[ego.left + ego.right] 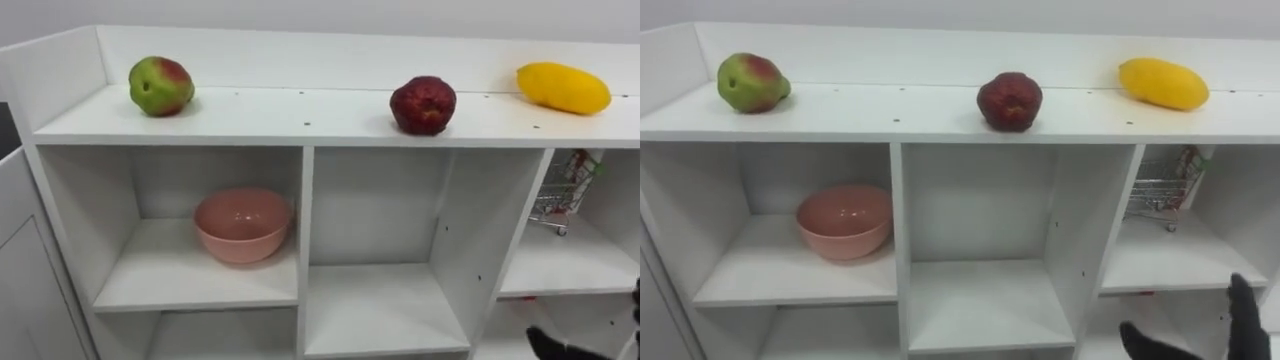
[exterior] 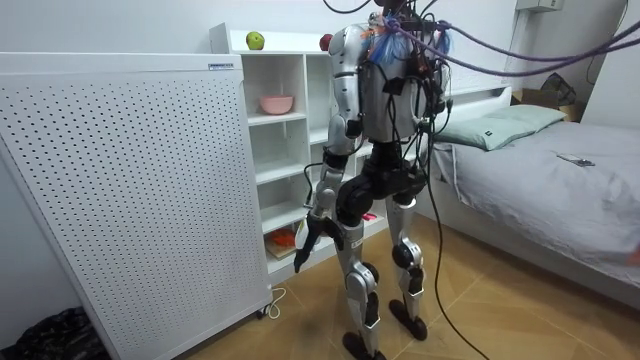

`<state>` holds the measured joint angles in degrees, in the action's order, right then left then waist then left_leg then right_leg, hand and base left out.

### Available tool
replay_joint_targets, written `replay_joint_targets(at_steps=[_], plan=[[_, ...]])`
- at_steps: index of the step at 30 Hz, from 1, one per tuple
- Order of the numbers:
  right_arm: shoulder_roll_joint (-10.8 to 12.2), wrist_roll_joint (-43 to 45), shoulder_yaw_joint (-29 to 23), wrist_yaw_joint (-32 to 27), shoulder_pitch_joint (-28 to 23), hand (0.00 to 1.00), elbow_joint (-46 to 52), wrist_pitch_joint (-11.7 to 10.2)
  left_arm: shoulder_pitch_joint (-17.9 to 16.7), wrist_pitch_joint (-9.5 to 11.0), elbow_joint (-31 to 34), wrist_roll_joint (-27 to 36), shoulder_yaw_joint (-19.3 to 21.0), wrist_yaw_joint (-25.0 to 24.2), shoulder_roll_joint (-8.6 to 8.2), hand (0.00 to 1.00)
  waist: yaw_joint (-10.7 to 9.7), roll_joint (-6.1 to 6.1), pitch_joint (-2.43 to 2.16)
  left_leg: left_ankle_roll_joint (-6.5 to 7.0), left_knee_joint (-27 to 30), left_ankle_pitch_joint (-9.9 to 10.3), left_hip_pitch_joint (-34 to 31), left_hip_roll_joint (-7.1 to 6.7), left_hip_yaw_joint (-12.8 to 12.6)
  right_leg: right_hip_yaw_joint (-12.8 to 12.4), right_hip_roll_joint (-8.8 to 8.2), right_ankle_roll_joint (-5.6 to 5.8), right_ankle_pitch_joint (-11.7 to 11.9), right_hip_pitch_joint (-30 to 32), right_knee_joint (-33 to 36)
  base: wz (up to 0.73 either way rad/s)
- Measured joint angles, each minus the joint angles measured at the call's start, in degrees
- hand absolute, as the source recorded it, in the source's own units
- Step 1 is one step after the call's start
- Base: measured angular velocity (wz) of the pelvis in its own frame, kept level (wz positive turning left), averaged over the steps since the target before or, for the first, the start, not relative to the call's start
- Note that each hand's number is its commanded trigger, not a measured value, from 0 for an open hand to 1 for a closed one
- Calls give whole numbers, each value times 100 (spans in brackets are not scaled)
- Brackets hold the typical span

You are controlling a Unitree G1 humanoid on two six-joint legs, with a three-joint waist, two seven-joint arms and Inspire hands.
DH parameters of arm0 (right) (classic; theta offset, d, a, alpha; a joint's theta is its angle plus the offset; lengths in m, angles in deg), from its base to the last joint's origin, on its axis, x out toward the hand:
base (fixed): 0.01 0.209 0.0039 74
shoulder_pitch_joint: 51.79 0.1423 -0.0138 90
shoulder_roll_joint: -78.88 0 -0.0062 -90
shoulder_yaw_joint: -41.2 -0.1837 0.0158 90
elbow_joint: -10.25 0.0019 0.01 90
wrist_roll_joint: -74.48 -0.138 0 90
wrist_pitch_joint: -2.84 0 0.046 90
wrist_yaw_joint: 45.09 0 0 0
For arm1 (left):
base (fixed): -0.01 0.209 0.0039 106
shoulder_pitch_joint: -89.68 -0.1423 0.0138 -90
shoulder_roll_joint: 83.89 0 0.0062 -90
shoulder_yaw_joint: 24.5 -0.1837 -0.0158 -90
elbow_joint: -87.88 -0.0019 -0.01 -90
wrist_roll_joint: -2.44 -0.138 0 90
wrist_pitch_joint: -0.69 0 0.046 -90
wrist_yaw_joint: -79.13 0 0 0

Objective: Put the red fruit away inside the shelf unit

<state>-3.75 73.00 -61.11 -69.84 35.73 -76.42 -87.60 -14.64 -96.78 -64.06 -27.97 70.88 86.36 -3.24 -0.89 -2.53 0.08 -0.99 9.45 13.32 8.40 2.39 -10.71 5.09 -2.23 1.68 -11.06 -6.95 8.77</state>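
On top of the closet (image 1: pixel 300 118), a green-red fruit (image 1: pixel 160 85), a dark red fruit (image 1: pixel 423 104) and a yellow mango (image 1: pixel 563 87) are lying well apart, likely awaiting sorting. Below, a pink bowl (image 1: pixel 243 224) is occupying the left compartment and a wire cart (image 1: pixel 565 195) the right. The right hand (image 1: pixel 1243 320) is hovering low right, fingers apart, empty. The left hand (image 2: pixel 308 240) is hanging beside the robot, and it is open.

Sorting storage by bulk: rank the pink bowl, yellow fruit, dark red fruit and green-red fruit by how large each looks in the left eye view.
1. pink bowl
2. yellow fruit
3. dark red fruit and green-red fruit: they look alike in size, so I won't rank one above the other.
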Motion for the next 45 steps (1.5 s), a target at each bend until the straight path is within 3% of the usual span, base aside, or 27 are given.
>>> replay_joint_targets(at_steps=[5,10,15,17,20,25,33,36,45], plan=[[-14,209,76,-222,162,0,466,-189,-57,261,9,88,-1,-18,17,0,56,26,-15,0,-6,0,-8,0,70,76,7,0,0,-13,-2,-11],[-28,241,76,-292,520,0,680,-215,-53,292,11,88,-3,-151,52,0,15,24,-22,0,-7,0,-56,0,184,172,5,0,0,8,-1,5],[-311,226,97,-358,1148,0,733,-396,-46,390,-13,88,-14,-152,66,0,65,10,-28,0,-9,0,-43,0,266,231,7,0,0,-7,-2,7],[-402,225,134,-460,1194,0,831,-521,-19,422,-29,99,-129,-117,100,0,159,-11,-23,0,-10,0,-2,1,321,274,9,1,0,-83,-7,15],[-420,224,219,-517,1435,0,832,-595,60,437,-65,100,-221,-113,102,0,228,-47,9,0,-10,0,-25,2,324,307,8,0,0,-70,-13,6],[-516,214,248,-543,1847,0,831,-651,106,498,-65,99,-222,-130,105,0,310,-87,18,0,-6,0,-100,1,346,373,2,-4,3,-8,-9,3],[-551,169,416,-460,1899,0,885,-709,116,499,-69,97,-217,-176,113,0,335,-88,1,0,31,-1,-149,1,348,431,-11,-16,11,13,46,0],[-661,132,431,-383,1899,0,891,-719,150,500,-67,82,-212,-184,113,0,398,-78,-6,0,31,-2,-147,4,348,430,-13,-16,11,30,97,0],[-728,98,433,151,1971,0,902,-690,226,462,-57,-40,-208,-192,110,0,462,-115,-29,1,39,-5,-172,-1,451,434,-12,-15,10,21,87,5]])
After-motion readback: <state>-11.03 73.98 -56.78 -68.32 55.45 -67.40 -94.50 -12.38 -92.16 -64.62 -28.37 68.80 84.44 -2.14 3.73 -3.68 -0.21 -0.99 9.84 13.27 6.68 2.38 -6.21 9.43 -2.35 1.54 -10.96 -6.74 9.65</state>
